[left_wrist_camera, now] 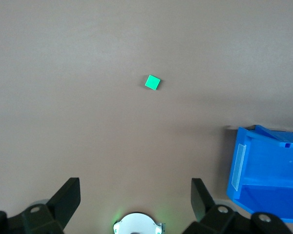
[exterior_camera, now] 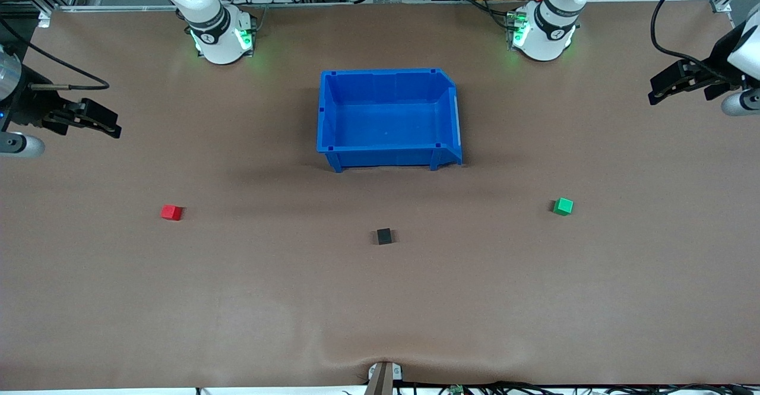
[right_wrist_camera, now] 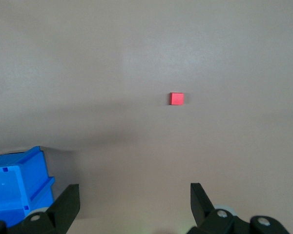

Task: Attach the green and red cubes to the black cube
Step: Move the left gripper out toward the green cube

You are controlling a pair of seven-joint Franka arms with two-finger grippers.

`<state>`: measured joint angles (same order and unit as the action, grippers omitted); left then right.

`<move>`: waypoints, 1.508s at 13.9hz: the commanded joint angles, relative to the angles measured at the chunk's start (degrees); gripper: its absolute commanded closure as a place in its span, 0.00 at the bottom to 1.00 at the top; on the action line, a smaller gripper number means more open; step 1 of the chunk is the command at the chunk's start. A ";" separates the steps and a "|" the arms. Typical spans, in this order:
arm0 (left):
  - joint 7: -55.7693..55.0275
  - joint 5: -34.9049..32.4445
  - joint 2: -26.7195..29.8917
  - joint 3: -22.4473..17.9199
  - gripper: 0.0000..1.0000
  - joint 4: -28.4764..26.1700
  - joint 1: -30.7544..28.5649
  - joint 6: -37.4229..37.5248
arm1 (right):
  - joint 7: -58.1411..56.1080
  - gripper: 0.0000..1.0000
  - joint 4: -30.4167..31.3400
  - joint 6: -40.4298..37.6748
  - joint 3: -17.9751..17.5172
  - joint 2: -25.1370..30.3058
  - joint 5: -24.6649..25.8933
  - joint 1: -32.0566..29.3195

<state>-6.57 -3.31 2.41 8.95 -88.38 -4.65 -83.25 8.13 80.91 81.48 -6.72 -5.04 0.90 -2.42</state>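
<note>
Front view | black cube (exterior_camera: 384,236) matte | green cube (exterior_camera: 563,206) | red cube (exterior_camera: 171,212)

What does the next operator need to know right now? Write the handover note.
Left gripper: open, empty, up over the left arm's end of the table, waiting.
Right gripper: open, empty, up over the right arm's end of the table.
Green cube: on the table toward the left arm's end.
Red cube: on the table toward the right arm's end.
Black cube: between them, nearer the front camera than the blue bin.
Done: nothing; all three cubes lie apart.
Left: pick up both coloured cubes and attach them to the black cube.
</note>
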 commanded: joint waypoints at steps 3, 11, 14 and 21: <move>0.50 -0.56 -0.92 0.81 0.00 1.02 0.16 0.28 | -1.72 0.00 5.13 1.31 -0.49 4.86 -0.37 -1.53; 0.50 -0.29 -2.06 0.98 0.00 1.90 -0.01 0.19 | -3.83 0.00 5.14 2.28 -0.49 4.69 -0.46 -2.32; 0.50 -0.29 -2.94 1.07 0.00 1.72 -0.28 -0.25 | -3.83 0.00 5.14 2.19 -0.57 4.69 -0.46 -2.32; 0.68 -0.47 -3.21 1.34 0.00 -2.84 0.08 -4.20 | -3.74 0.00 4.70 2.28 -0.57 4.43 -0.55 -2.15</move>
<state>-6.54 -3.31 -1.35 10.05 -88.81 -4.50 -85.58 5.13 83.98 82.95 -6.55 -2.12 0.83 -3.53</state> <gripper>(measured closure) 0.000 0.000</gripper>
